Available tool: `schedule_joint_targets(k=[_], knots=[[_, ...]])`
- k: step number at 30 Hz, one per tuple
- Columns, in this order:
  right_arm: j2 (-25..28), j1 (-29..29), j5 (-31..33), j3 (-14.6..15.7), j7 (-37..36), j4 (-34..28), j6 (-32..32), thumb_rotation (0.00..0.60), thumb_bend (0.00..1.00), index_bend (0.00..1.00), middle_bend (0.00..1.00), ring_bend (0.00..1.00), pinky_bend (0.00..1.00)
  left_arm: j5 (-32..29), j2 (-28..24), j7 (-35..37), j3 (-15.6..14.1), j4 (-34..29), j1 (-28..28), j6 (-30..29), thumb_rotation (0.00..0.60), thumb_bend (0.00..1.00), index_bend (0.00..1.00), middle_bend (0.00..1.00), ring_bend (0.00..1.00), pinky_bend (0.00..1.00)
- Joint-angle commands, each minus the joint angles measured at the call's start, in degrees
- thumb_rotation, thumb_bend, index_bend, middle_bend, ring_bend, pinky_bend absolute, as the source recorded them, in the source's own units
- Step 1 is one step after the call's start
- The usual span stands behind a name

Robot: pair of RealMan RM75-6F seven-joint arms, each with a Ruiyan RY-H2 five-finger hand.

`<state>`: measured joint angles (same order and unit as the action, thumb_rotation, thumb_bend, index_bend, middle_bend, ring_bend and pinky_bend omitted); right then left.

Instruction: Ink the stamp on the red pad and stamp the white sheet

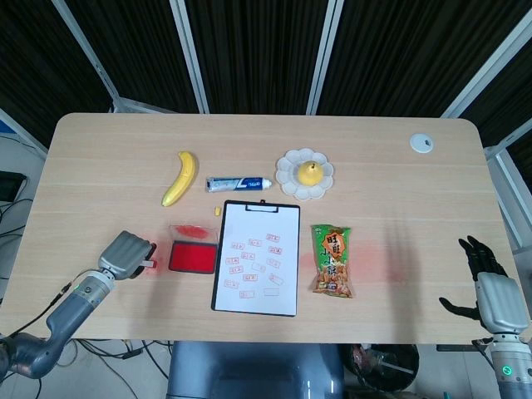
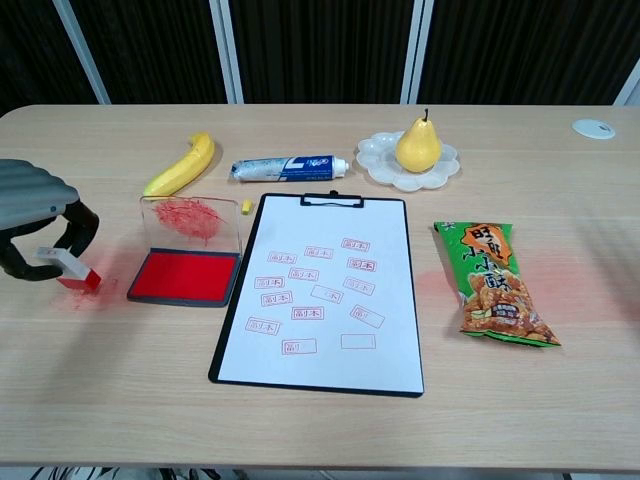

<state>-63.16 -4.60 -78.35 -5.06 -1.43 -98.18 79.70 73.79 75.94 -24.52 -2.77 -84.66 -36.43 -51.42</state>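
Left hand (image 2: 40, 225) holds stamp (image 2: 68, 266) tilted (red end toward pad (image 2: 184, 277)).

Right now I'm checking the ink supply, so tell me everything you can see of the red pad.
The red pad is a flat rectangular case lying open on the table, its ink surface bright red. A clear lid, smeared red, stands upright along its far edge. It sits just left of the clipboard, right of the left hand; nothing touches the ink.
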Motion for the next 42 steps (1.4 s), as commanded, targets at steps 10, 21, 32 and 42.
schedule_joint_targets(k=[10, 21, 32, 42], knots=[[0.1, 0.0, -0.3, 0.1, -0.5, -0.1, -0.1, 0.6, 0.03, 0.06, 0.0, 0.0, 0.22, -1.7, 2.2, -2.9, 4.9, -6.1, 2.0, -8.6, 0.6, 0.63, 0.79, 0.84, 0.88, 1.0], [0.3, -0.2, -0.2, 0.2, -1.2, -0.3, -0.6, 0.6, 0.03, 0.06, 0.0, 0.0, 0.22, -12.8, 5.8, -13.8, 7.5, -8.3, -2.2, -4.4, 0.6, 0.63, 0.79, 0.84, 0.88, 1.0], [0.7, -0.3, -0.2, 0.4, -2.2, -0.6, -1.3, 0.6, 0.03, 0.06, 0.0, 0.0, 0.22, -25.0, 7.1, -24.4, 7.7, -10.4, -7.7, -2.5, 0.6, 0.63, 0.79, 0.84, 0.88, 1.0], [1.0, -0.4, -0.2, 0.5, -2.9, -0.6, -1.6, 0.6, 0.03, 0.06, 0.0, 0.0, 0.22, -29.3, 8.7, -28.3, 6.2, -10.3, -10.9, -3.2, 0.6, 0.63, 0.79, 0.84, 0.88, 1.0]])
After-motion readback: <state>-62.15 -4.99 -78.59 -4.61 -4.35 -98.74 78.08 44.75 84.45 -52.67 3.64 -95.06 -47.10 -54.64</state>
